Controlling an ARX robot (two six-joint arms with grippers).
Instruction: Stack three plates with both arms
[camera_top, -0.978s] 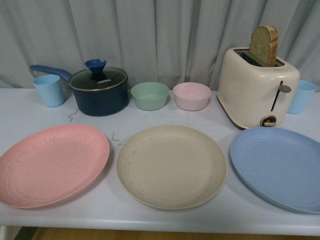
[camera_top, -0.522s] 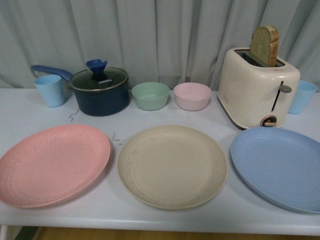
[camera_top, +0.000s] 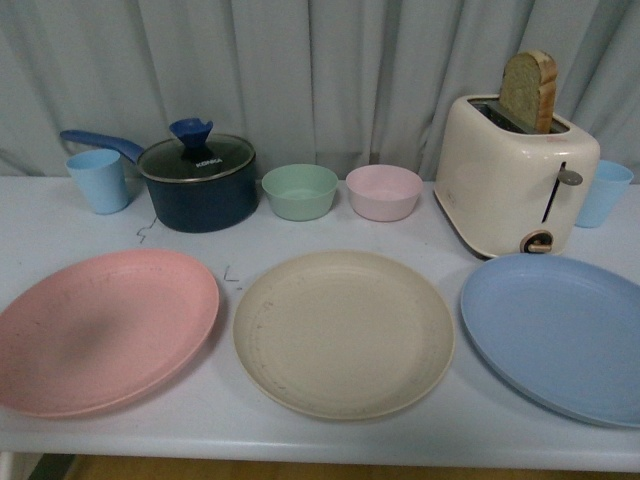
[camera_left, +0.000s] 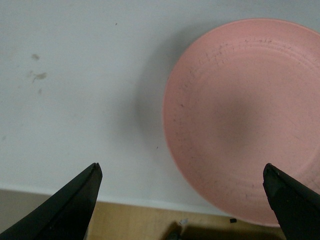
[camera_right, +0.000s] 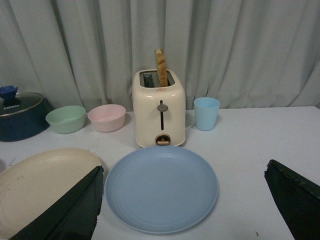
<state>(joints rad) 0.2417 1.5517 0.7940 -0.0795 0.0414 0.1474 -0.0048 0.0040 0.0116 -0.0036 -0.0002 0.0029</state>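
Gaping wide, seemingly for rim grasps, the left hand (camera_left: 181, 167) hangs over the round matte pink plastic plate (camera_left: 240, 115), the right hand (camera_right: 184, 167) before its blue twin (camera_right: 161, 187).

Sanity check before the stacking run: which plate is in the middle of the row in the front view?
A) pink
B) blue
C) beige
C: the beige plate lies between the pink plate on the left and the blue plate on the right, with bare table showing between them.
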